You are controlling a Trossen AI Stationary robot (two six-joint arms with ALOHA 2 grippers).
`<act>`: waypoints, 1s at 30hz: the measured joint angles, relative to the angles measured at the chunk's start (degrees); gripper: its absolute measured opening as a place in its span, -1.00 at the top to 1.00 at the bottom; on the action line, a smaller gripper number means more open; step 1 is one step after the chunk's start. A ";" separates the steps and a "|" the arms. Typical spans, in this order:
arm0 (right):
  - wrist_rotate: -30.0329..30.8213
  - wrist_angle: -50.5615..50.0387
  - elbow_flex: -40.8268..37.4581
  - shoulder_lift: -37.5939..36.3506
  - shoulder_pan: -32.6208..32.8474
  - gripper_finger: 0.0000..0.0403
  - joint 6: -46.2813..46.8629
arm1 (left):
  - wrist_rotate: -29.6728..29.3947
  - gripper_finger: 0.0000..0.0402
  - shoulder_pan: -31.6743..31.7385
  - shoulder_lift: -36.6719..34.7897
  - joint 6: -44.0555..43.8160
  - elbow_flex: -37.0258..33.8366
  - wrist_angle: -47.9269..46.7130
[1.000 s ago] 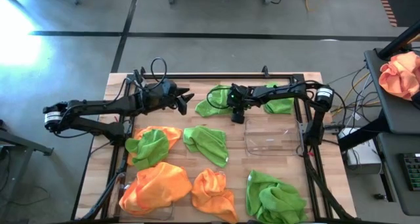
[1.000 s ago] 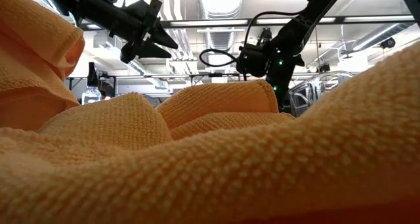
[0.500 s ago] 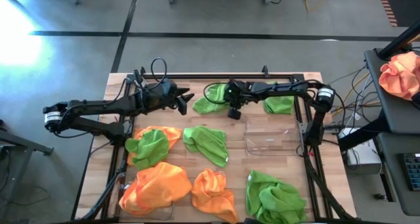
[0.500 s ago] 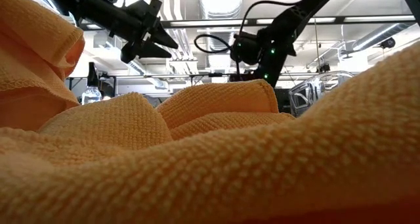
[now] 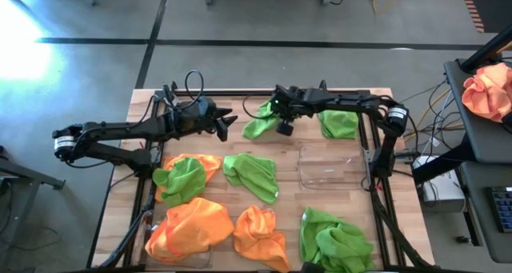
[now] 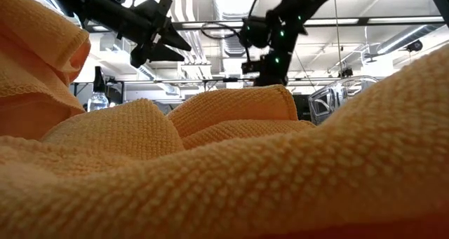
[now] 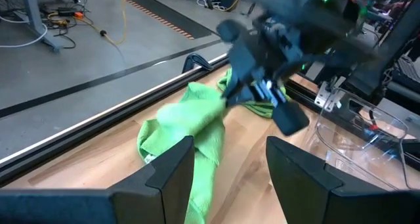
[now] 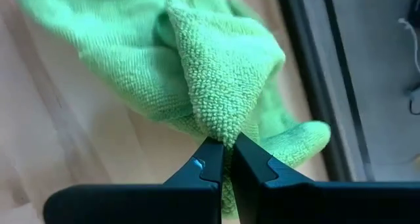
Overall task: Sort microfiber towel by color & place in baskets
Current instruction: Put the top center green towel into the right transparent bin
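Observation:
My right gripper (image 5: 282,127) is shut on a lime green microfiber towel (image 5: 260,127) at the table's far middle. My left gripper (image 5: 226,126) hangs open just left of that towel, above the table, with nothing between its fingers (image 7: 172,175). A second green towel (image 5: 340,122) lies at the far right. Nearer lie a green towel on an orange one (image 5: 186,177), a green towel (image 5: 252,177), two orange towels (image 5: 192,225) (image 5: 260,234) and a green heap (image 5: 336,242). One clear basket (image 5: 332,167) stands right of centre. The other basket (image 5: 148,225) sits under the near-left orange towel. My right gripper pinches a raised fold of the green towel (image 8: 220,129) between its two fingertips, coming from above and pointing down. The cloth bunches into a peak at the fingers. The held part is lifted, and the rest of the towel (image 7: 197,158) trails down onto the wooden table.
A black rail frame (image 5: 264,91) runs around the table's edges. In the low view an orange towel (image 6: 224,169) fills the foreground and hides the table top. A pile of orange cloth (image 5: 488,93) lies on a stand right of the table.
My right gripper has shut on the green towel, then risen and drifted toward the far edge and a little left. The towel's pinched part has come up with it, gathering the cloth into a narrower bunch while its lower part stays on the table.

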 joint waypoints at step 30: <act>15.54 -20.06 18.61 -15.21 -0.01 0.94 17.48 | 11.77 0.13 -2.07 -0.30 -0.66 -0.02 2.64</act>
